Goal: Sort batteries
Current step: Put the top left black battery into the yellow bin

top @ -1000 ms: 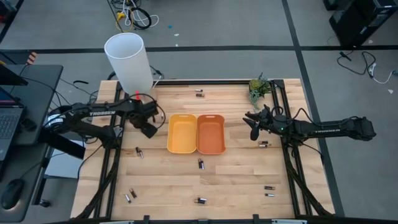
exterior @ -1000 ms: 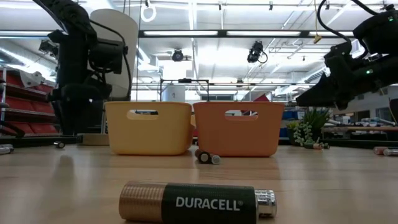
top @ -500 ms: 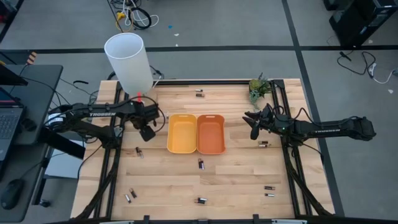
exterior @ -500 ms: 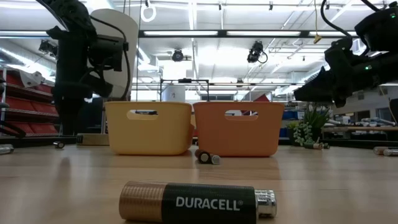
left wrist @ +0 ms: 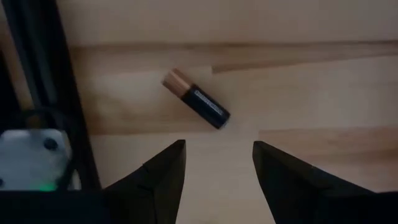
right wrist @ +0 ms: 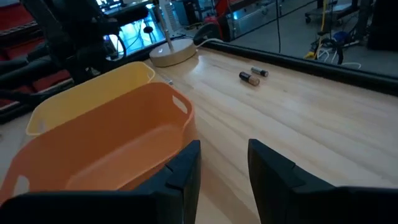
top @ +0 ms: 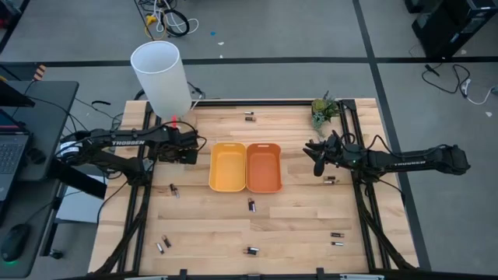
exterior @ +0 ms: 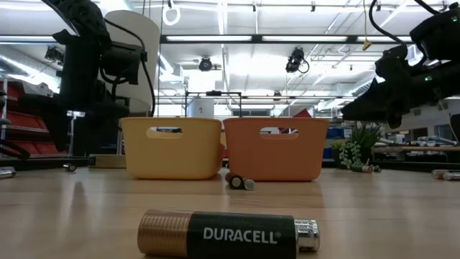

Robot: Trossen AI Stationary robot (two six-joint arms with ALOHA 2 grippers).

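Both pincers are seen with their fingers apart and nothing between them. The left pincer (top: 189, 152) is held above the tabletop (top: 296, 218) just left of the yellow tray (top: 227, 166), and in its wrist view a copper-and-black battery (left wrist: 196, 107) is shown lying flat directly ahead of the gap between the fingers, its long axis set diagonally to that gap, so a turn of the wrist would probably be called for before a descent. The right pincer (top: 319, 161) is held to the right of the orange tray (top: 264, 167), with a battery (top: 331, 180) lying just beside it on the wood. The remaining batteries lie mostly in close pairs: two near the far edge (top: 250, 117), two in front of the trays (top: 251, 205), others along the near edge, and both trays appear empty. The left arm is judged the nearer to a ready pick. "DURACELL" is read on the cell (exterior: 228, 233) nearest the low camera, and "TROSSEN" can be made out on both arms.
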